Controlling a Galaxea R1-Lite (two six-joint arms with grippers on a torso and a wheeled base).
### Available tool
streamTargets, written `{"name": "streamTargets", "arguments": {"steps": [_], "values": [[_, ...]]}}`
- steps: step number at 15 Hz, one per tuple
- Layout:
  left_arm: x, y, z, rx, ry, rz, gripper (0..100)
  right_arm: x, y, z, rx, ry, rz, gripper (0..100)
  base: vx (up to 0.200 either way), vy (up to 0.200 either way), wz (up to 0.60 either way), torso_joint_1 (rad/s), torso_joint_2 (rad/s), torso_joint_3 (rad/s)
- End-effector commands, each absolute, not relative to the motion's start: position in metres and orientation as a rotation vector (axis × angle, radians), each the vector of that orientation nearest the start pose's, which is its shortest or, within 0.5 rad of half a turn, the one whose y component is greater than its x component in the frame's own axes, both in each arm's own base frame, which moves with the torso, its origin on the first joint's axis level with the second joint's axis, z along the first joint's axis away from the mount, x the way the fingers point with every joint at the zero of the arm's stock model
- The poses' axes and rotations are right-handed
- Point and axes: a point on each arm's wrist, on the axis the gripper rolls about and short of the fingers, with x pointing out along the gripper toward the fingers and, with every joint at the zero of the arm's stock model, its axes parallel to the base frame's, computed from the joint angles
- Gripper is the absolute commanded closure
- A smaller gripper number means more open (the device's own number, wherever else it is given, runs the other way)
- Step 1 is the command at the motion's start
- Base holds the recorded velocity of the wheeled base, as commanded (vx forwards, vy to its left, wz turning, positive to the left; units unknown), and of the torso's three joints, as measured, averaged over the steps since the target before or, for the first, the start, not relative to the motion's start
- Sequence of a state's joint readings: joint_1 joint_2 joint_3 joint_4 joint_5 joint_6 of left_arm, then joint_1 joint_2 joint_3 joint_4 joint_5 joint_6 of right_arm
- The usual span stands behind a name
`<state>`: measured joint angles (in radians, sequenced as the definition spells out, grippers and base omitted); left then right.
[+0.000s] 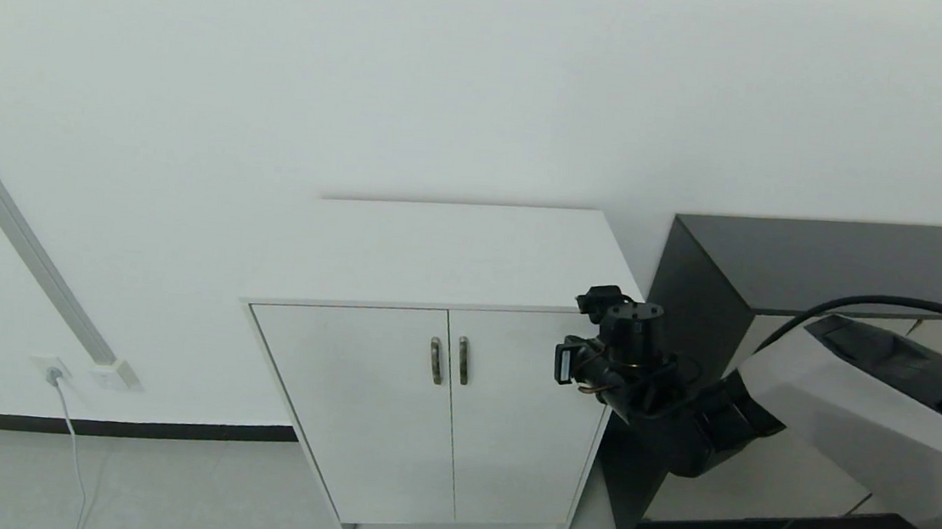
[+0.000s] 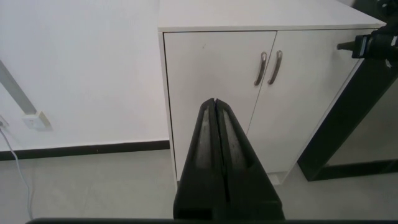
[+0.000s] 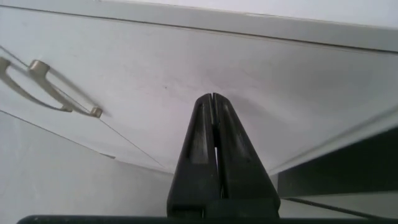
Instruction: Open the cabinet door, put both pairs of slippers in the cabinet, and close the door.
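Right gripper (image 3: 212,99), closed on nothing, is being held aside of the handle (image 1: 463,360), so the cabinet door (image 1: 521,422) is likely being bumped, not pulled.

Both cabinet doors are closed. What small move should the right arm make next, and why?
Probably keep the right gripper shut and draw it back from the cabinet: the doors are already closed, and the gripper faces bare door panel, away from the handle.

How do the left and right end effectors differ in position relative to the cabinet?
The right end effector is close to the cabinet, the left end effector well back from it. The right faces the right door near its upper outer corner; the left faces the left door. Both are shut and empty.
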<state>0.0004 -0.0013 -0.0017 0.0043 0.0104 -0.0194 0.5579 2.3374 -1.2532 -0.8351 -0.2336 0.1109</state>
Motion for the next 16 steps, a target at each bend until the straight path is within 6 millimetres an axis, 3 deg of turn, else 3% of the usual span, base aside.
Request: {"name": "streamTargets", "arguments": {"steps": [1, 6, 10, 16], "values": [[-0.023, 0.0, 0.075, -0.018, 0.003, 0.011, 100, 0.358, 0.216, 0.106, 0.032, 0.204, 0.31, 100, 0.0, 0.0, 0.0, 0.0, 0.0, 0.0], [-0.023, 0.0, 0.075, -0.018, 0.003, 0.012, 100, 0.301, 0.158, 0.147, 0.044, 0.173, 0.239, 100, 0.0, 0.0, 0.0, 0.0, 0.0, 0.0], [-0.023, 0.0, 0.075, -0.018, 0.003, 0.012, 100, 0.248, 0.1, 0.173, 0.026, 0.127, 0.154, 100, 0.0, 0.0, 0.0, 0.0, 0.0, 0.0], [-0.023, 0.0, 0.075, -0.02, 0.003, 0.014, 100, 0.18, 0.055, 0.18, -0.015, 0.125, 0.084, 100, 0.0, 0.0, 0.0, 0.0, 0.0, 0.0]]}}
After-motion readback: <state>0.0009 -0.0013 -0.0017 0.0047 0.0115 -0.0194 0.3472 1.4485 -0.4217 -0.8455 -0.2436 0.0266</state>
